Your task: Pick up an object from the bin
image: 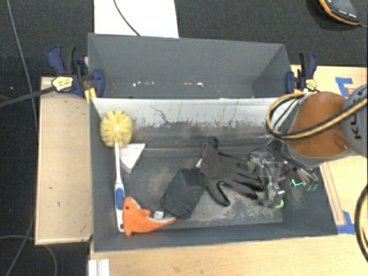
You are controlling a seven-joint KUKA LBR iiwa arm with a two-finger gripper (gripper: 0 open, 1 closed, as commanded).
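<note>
The end effector sits low at the right of the bin, over the right end of the black glove; its opening cannot be told.

Grey metal bin, few loose items. Arm comes in from 3 o'clock, with the gripper low at the 3 o'clock side of the floor, right at the finger ends of a black glove lying flat mid-bin; contact can't be judged. Black flat pad at the glove's 8 o'clock, touching it. Yellow round brush at the 10 o'clock corner, its white handle running toward 6 o'clock. White triangular scrap just beside the handle. Orange soft toy at the 8 o'clock corner, against the handle's end.
</note>
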